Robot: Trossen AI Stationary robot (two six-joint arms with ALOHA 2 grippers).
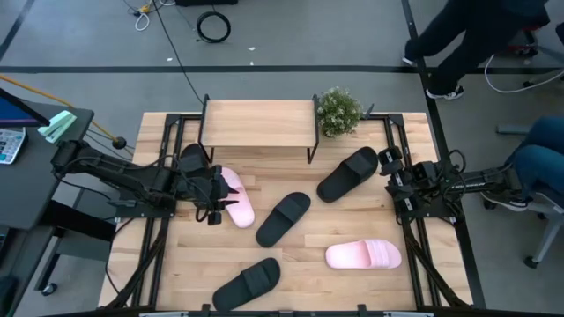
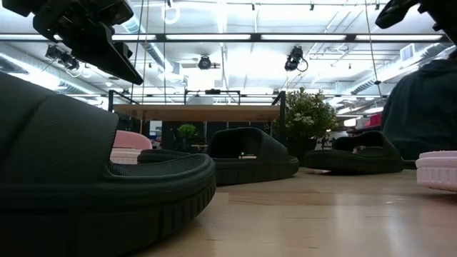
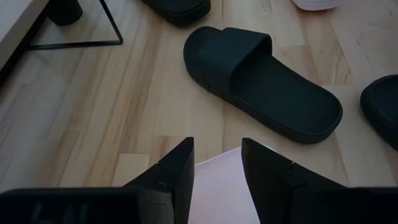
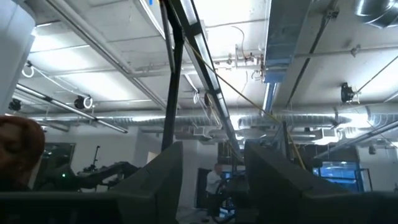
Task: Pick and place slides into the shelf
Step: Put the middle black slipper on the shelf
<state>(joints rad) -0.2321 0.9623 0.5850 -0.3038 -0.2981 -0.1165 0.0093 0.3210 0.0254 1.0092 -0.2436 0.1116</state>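
Observation:
The shelf [image 1: 258, 123] stands at the table's far side, its wooden top bare. Two pale pink slides lie flat on the table, one at the left [image 1: 236, 201] and one at the near right [image 1: 363, 254]. Black slides lie at the centre [image 1: 284, 217], the far right [image 1: 348, 173] and the near edge [image 1: 247, 283], and another sits beside the shelf's left leg [image 1: 192, 157]. My left gripper [image 3: 216, 146] hangs open above the left pink slide [image 3: 217, 186], raised off it in the low view [image 2: 107, 50]. My right gripper [image 4: 211, 180] waits open at the table's right side [image 1: 392, 172], pointing upward.
A small potted plant [image 1: 338, 110] stands right of the shelf. Black frame rails run along both table sides [image 1: 414, 220]. A person passes beyond the far right corner [image 1: 467, 44], and another's knee shows at the right [image 1: 542, 154]. Bare wood lies between the slides at the table's middle.

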